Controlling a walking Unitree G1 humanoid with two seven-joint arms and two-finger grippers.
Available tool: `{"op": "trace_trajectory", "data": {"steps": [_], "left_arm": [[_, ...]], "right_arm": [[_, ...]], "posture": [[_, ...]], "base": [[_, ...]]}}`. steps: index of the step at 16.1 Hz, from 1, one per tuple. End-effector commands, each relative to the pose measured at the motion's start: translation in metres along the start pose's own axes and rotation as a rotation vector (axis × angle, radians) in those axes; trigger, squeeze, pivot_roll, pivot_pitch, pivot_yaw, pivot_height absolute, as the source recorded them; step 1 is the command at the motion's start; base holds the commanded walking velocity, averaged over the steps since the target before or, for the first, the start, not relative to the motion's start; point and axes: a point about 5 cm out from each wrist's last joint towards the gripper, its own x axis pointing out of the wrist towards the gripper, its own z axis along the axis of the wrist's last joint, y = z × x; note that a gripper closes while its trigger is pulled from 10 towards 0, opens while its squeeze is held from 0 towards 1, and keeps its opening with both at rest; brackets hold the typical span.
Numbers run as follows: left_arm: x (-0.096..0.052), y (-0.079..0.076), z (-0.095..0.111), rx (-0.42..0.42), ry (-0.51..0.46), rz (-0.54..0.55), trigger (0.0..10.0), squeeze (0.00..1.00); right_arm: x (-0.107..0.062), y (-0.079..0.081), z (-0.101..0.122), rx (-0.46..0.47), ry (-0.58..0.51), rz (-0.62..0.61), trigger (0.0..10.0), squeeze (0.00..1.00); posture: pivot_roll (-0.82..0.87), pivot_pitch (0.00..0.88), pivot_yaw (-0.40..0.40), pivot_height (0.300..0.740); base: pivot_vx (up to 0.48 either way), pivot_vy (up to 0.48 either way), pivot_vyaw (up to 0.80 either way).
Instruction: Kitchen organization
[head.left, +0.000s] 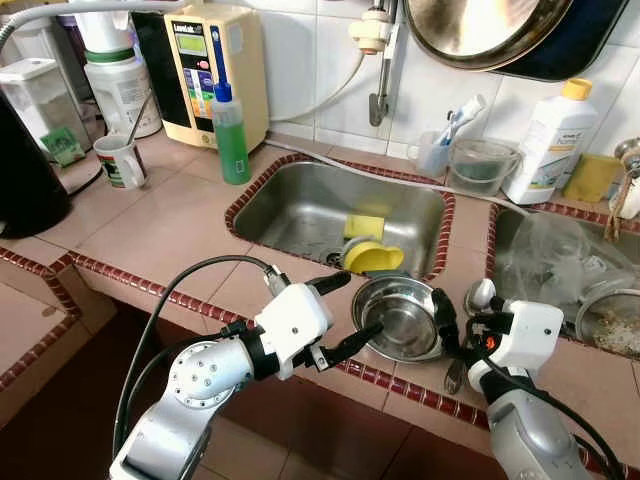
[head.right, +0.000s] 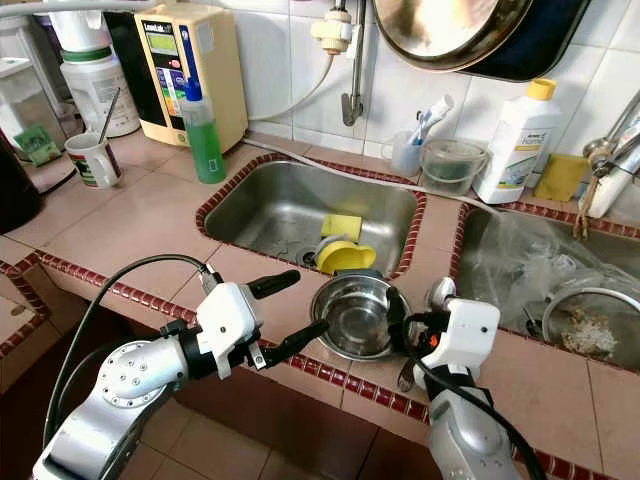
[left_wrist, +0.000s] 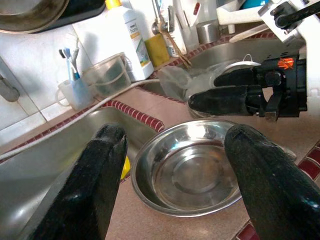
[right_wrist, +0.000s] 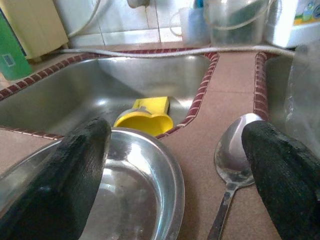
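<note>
1. The steel bowl (head.left: 400, 318) sits upright and empty on the tiled counter (head.left: 160, 235), on the strip between the sink (head.left: 300, 205) and the counter's front edge. It is apparently the dish to be sorted, parked where both arms can reach it.

2. The left gripper (head.left: 342, 318) hangs at the bowl's nine o'clock with its fingers spread wide, one tip above the rim and the other also higher than it. My guess is that it is lined up to take the near rim; in the left wrist view the two black fingers (left_wrist: 100, 175) frame the whole bowl and touch nothing.

3. The right gripper (head.left: 452, 335) sits at the bowl's three o'clock, also spread. In the right wrist view one finger (right_wrist: 70, 170) overlaps the bowl's edge and the other stands beyond the spoon (right_wrist: 234, 162) (whether the nearer finger actually touches the rim, I cannot tell). It looks placed to steady or take the far side.

4. The spoon lies flat on the counter just beside the bowl, at its three o'clock, handle towards the front edge. It sits between the right gripper's fingers, so a careless closure might catch it.

5. A yellow scoop (head.left: 372, 256) rests at the sink's edge at the bowl's twelve o'clock, with a yellow sponge (head.left: 364, 226) just behind it in the basin.

6. A green soap bottle (head.left: 231, 135) stands well apart at about ten o'clock, clear of any likely move.
</note>
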Motion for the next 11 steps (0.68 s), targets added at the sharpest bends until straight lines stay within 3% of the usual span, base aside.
{"op": "trace_trajectory", "data": {"steps": [1,6,11], "left_arm": [[0.0,0.004,0.007,0.012,-0.015,0.006,10.0,0.0],[0.003,0.004,0.012,-0.005,-0.026,0.016,10.0,0.0],[0.004,0.007,0.015,-0.005,-0.029,0.033,10.0,0.0]], "right_arm": [[0.004,-0.001,0.001,0.028,0.009,-0.002,10.0,0.0],[0.017,0.006,-0.001,0.116,0.061,0.011,10.0,0.0],[0.019,0.006,-0.006,0.165,0.123,0.024,10.0,0.0]], "posture": [[-0.11,0.0,0.029,0.74],[-0.1,0.0,0.026,0.74],[-0.08,0.01,0.022,0.74]], "base": [[0.0,0.0,0.0],[0.0,0.0,0.0],[0.0,0.0,0.0]]}}
